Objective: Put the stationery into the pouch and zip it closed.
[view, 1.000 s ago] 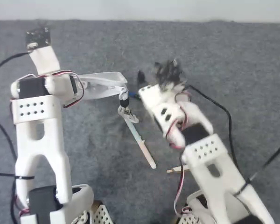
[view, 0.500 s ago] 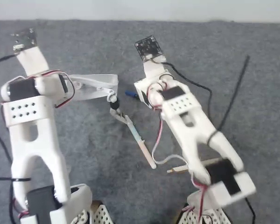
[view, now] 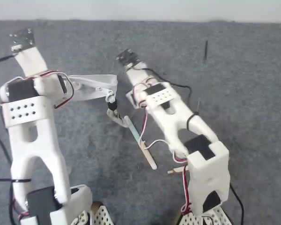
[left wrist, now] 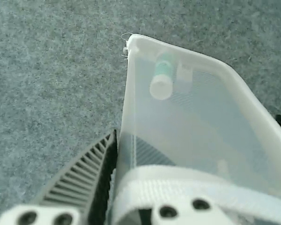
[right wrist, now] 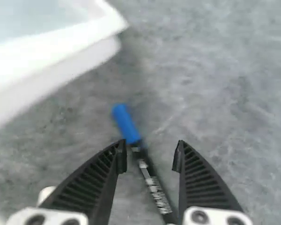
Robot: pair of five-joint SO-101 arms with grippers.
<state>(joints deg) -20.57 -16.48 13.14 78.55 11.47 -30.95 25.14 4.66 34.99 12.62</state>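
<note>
1. Pouch point(view: 96, 86): it is see-through and white, and the left gripper point(left wrist: 123, 154) holds it. The pouch sits between the two arms and sticks out from the left arm toward the right arm.
2. The left gripper is closed tight on one end of the pouch. In the left wrist view, one dark ribbed finger point(left wrist: 91, 180) is pressed against the side of the pouch point(left wrist: 192, 122).
3. Inside the pouch, near its far end, there is a small round thing with a green and white tip point(left wrist: 160, 82). I cannot tell if the pouch is zipped or not.
4. The right gripper point(right wrist: 151, 149) is partly open and holds nothing. It is low over the grey mat point(right wrist: 225, 70), with one finger on each side of a pen.
5. That pen has a blue cap point(right wrist: 125, 123). It lies flat on the mat, and the blue end pokes out past the fingertips. The white edge of the pouch point(right wrist: 47, 47) is near it.
6. A white pen with a bit of green point(view: 140, 140) lies on the mat point(view: 248, 93) between the two arms, tilted.
7. A thin wooden stick point(view: 176, 171) lies on the mat just beside the base of the right arm, near one end of the white pen.
</note>
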